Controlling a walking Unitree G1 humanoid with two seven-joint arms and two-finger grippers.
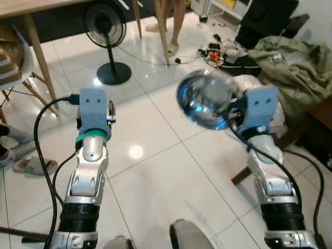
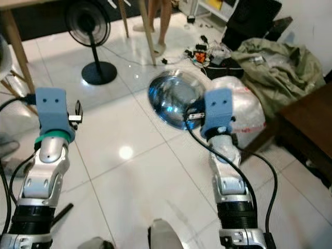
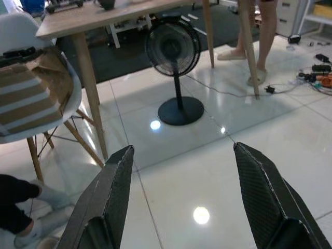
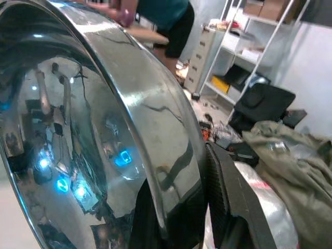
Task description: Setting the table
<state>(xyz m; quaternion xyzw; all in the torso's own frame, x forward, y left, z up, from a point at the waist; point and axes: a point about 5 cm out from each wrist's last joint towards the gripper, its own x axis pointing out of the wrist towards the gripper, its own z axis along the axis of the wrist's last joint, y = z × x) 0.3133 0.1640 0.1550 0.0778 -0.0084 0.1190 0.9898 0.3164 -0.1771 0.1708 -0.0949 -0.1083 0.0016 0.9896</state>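
Steel bowl [image 2: 174, 101] sat mid-frame, just right of centre in the head views, held up off the floor and tipped on edge w/ its shiny hollow facing the camera. In the right wrist view its rim ran between the right gripper's fingers [image 4: 233, 202]: one black finger pressed on the outer side of the rim, the other mostly hidden behind the steel. So the right gripper [image 2: 193, 115] was closed on the rim at the bowl's right edge, jaws only a rim's thickness apart.

Left gripper [image 3: 181, 192] was up at centre left, well apart from the bowl, jaws spread wide w/ nothing between them, only bare floor tiles [image 1: 155, 171] beyond.

Open room: glossy white tile across the centre and bottom of the frame, between the two arms. Limits around it: a black pedestal fan [image 1: 106, 36] at upper left w/ its cord trailing right; wooden table legs [image 3: 88, 88] and a white chair [image 3: 36, 98] at the left edge; a person's bare legs [image 1: 176, 26] at top centre by another table leg; tangle of cables and plugs [image 1: 215, 49] at upper right; an olive cloth heap [image 2: 280, 70] and a clear plastic bag [image 2: 244, 111] right beside the bowl on its right; dark wooden furniture [image 2: 306, 129] at the right edge.
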